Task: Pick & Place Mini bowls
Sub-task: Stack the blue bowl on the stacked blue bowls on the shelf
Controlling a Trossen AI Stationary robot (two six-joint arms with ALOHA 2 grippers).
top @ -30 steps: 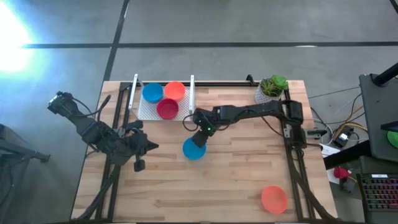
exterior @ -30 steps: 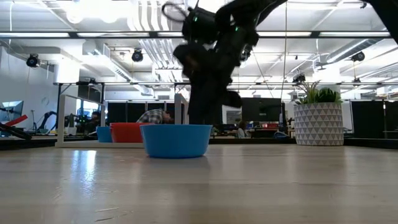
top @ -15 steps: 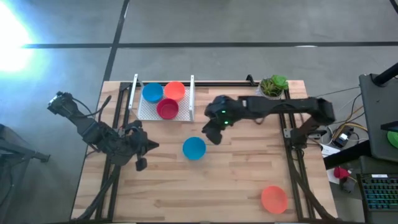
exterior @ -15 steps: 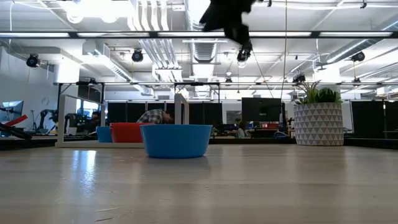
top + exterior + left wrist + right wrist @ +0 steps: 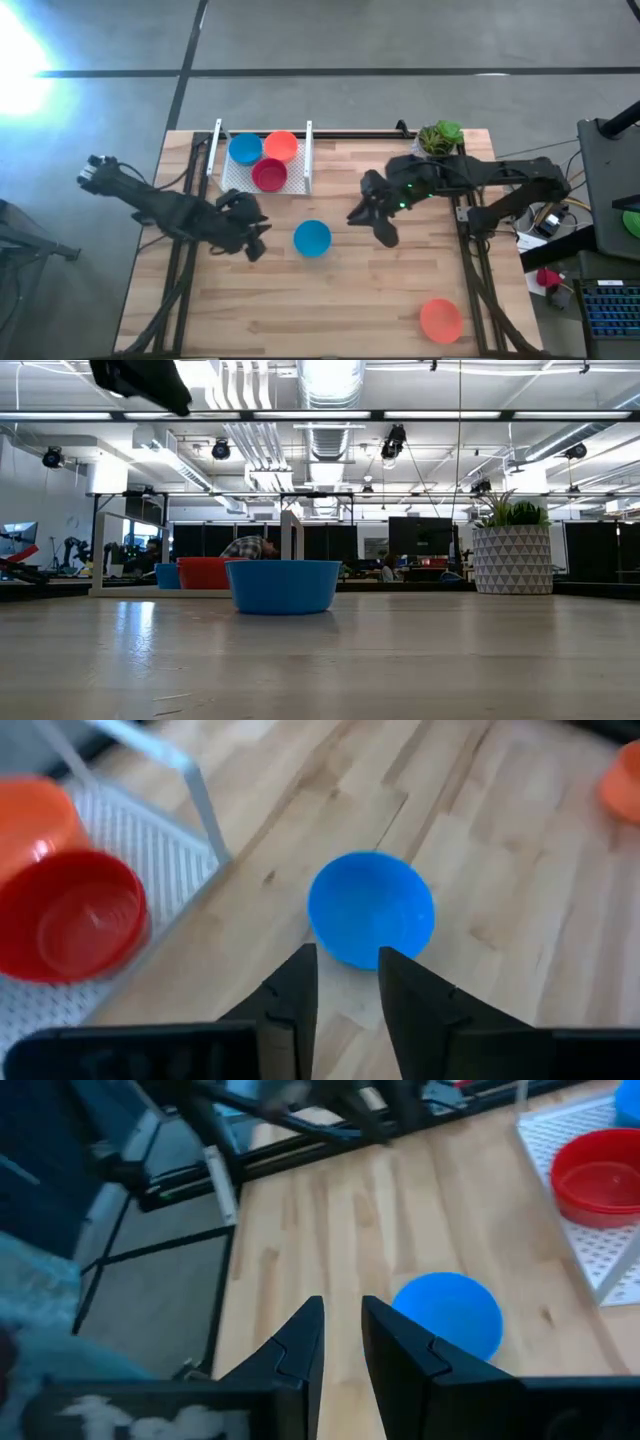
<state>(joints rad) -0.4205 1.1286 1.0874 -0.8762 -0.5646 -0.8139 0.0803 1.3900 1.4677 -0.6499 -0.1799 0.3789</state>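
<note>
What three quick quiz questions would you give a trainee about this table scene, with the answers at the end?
1. Multiple choice: how many mini bowls sit in the white rack? A two, B three, C four.
2. True or false: the left tool is gripping the blue bowl that stands on the table.
3. Fill in the blank: the lone bowl far from the rack, on the right arm's side of the table, is ____ in colour.

Key: 1 B. 2 False: the left tool is beside the bowl, apart from it. 3 Orange.
</note>
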